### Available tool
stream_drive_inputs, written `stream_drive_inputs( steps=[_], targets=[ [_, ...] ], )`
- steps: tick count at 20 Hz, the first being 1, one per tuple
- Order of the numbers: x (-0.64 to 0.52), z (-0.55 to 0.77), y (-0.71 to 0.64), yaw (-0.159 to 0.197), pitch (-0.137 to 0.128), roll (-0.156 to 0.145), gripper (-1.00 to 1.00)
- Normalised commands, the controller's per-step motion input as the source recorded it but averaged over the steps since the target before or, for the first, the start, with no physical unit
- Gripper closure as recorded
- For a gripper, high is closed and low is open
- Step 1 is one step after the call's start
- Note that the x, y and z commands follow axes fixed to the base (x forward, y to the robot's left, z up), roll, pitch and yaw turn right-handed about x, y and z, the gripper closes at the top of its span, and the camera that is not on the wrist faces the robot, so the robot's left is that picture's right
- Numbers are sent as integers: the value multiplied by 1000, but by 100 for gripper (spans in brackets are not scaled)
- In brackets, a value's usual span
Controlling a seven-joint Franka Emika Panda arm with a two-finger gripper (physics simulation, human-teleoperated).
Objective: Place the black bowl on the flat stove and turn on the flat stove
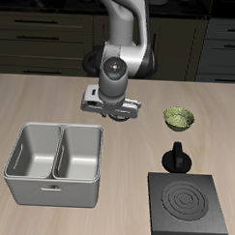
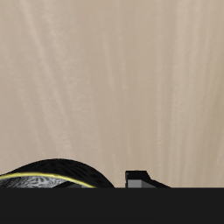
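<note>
Gripper (image 1: 109, 111) hovering over desk (image 1: 53, 97) behind grey tray (image 1: 55, 163); spread or pressed together, cannot tell. Black bowl (image 2: 54, 178) below gripper, mostly hidden in exterior view. Flat stove (image 1: 187, 205) near front edge, knob (image 1: 176, 157) behind burner rings, green bowl (image 1: 178, 118) farther back.

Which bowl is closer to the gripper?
The black bowl, showing close in the wrist view; the green bowl sits apart, by the stove knob.

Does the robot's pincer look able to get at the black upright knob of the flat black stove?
Probably yes: the black upright knob stands clear; the green patterned bowl sits apart, farther back.
</note>
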Motion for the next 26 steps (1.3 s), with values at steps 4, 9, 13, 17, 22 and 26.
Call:
stream_drive_inputs(
  steps=[4, 9, 13, 17, 22, 26],
  targets=[
    [-94, 158, 47, -16, -36, 22, 100],
    [-9, 73, 10, -3, -12, 8, 100],
    [-2, 135, 63, 0, -25, 18, 100],
    [30, 266, 126, 3, -44, 34, 100],
    [46, 709, 97, 17, -128, 26, 100],
    [-54, 337, 30, 18, -53, 9, 100]
  ],
)
